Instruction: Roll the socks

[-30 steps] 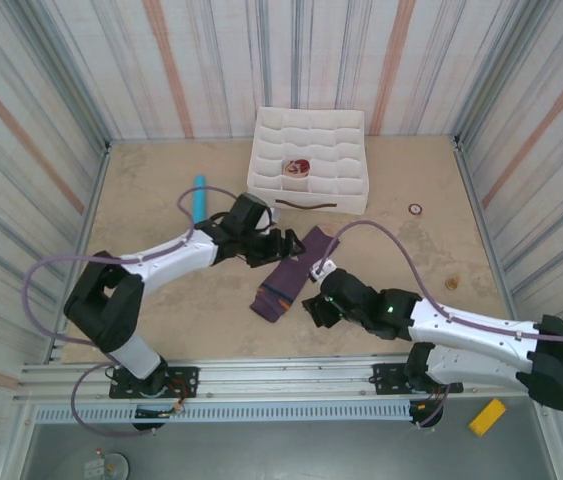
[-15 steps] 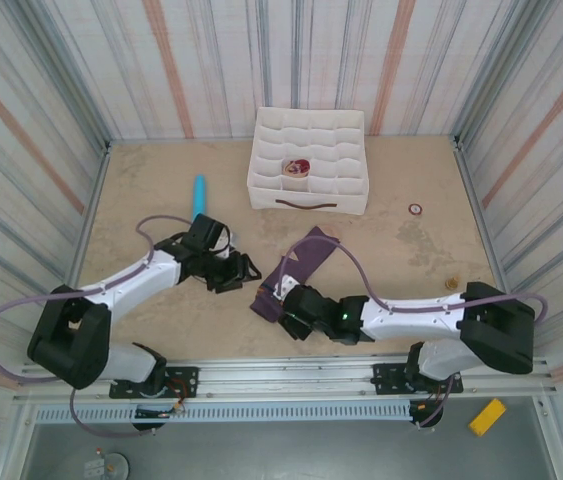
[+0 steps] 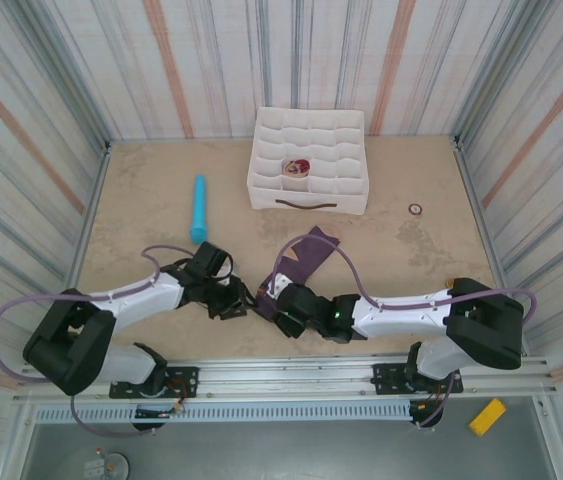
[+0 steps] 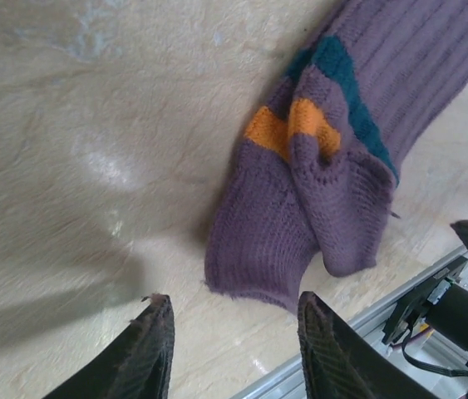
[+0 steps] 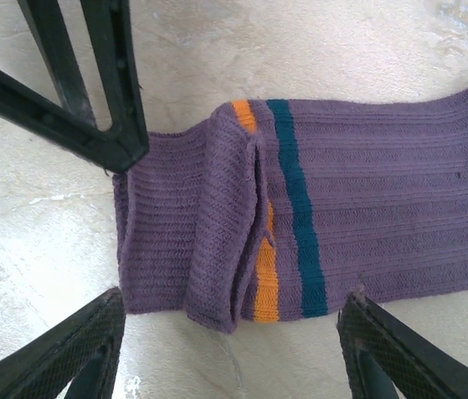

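Purple sock point(image 5: 367, 199) flat on bench point(image 4: 92, 125), one fold at its end, roll barely begun. L hand point(image 4: 235, 303) closing, empty; R hand point(image 5: 234, 303) spread wide, gripping nothing.

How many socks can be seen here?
2. A purple striped sock lies on the table, its near end folded over; a beige-and-maroon one sits in a compartment of the white organizer. The folded layers could hide another.

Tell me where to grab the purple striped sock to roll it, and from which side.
Take the purple sock at its doubled-over end beyond the orange stripe, nearest the arm bases. Come from above, fingers straddling its width. That end stands up as a thick lip, probably easier to pinch than the rest, which lies flat on the table.
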Robot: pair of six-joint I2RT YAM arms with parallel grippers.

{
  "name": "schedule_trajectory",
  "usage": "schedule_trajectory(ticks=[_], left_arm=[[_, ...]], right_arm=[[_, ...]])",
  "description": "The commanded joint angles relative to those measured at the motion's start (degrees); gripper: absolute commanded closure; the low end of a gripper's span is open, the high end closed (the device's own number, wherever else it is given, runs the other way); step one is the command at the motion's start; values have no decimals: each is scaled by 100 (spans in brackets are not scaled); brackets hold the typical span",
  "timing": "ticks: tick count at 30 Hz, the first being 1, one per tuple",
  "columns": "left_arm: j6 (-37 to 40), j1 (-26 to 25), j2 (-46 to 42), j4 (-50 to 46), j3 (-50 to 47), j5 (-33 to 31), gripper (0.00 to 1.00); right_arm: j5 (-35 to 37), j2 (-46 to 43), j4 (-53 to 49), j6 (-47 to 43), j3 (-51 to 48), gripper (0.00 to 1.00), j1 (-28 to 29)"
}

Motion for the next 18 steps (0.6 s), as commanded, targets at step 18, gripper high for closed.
schedule_trajectory(ticks=[18], left_arm=[[-587, -165, 524, 843, -75, 110, 93]], right_arm=[[-249, 30, -101, -283, -36, 34, 46]])
